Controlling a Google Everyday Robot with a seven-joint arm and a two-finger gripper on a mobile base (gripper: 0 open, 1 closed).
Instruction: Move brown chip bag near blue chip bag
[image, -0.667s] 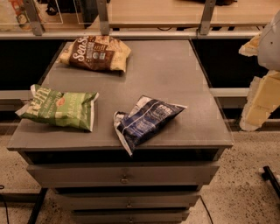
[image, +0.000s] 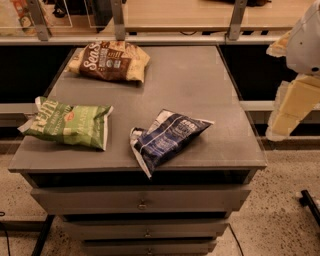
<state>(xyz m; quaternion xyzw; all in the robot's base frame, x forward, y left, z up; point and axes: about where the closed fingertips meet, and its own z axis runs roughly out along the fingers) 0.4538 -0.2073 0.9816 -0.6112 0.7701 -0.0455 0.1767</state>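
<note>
Found the gripper at the right edge of the frame, a pale cream shape below a white arm part, beyond the right side of the worktop and touching none of the bags. The jaws were spread wide. Held nothing that could be made out.

Saw the blue chip bag nearest to it, lying flat and crumpled at the lower middle of the worktop, close to the front edge, one white end pointing toward the lower left and just reaching that edge. Noted the green bag at the lower left of the worktop, lying flat, apart from the blue one, its left end over the worktop's left edge.

Spotted the brown chip bag at the upper left of the worktop, near the back edge, lying flat with white lettering facing up, well apart from the blue chip bag and from the gripper.

Made out drawers under the worktop and speckled floor at the lower right.
</note>
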